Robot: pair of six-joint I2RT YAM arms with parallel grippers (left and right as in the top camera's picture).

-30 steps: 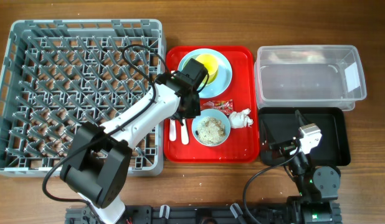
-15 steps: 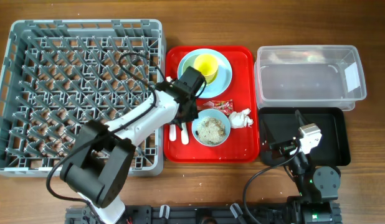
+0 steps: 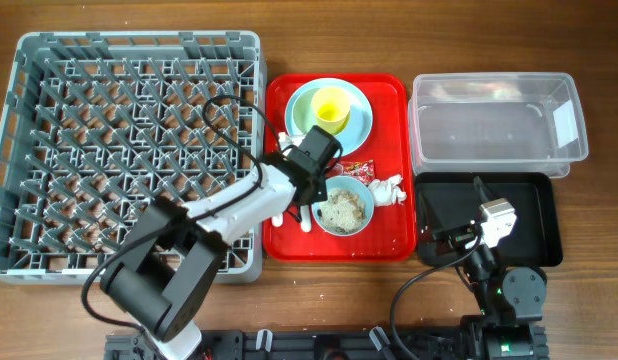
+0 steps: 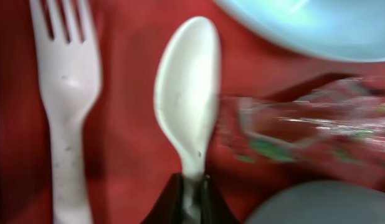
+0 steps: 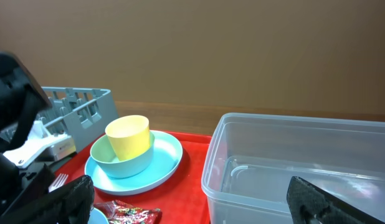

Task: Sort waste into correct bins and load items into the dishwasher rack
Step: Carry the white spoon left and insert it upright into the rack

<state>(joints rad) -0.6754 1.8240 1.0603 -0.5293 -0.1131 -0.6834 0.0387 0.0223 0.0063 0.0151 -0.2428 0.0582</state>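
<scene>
White plastic spoon (image 4: 187, 106): smooth and oval-bowled, it lay flat on the red tray (image 3: 389, 245) just beside the fork (image 4: 65, 81), its thin neck caught in the tips of the left claw (image 4: 191, 202).
Left claw: pressed together on the spoon's handle, low against the tray; a flat utensil probably offered only its narrow edges to grip.
Right claw (image 5: 199, 202): spread wide and holding nothing, it sat over the black tray (image 3: 539, 220) beside the clear tub (image 5: 292, 155), out of the left arm's way.
Wrapper (image 4: 304, 130): crinkled, glossy red, close against the spoon's bowl; a lift might drag it.
Rack (image 3: 129, 150): grey with a grid of pegs, left of the tray, with no dish seen in it.
Waiting: yellow cup (image 3: 331, 104), plate (image 3: 361, 120), rice-filled bowl (image 3: 341, 208), crumpled napkin (image 3: 387, 190).
</scene>
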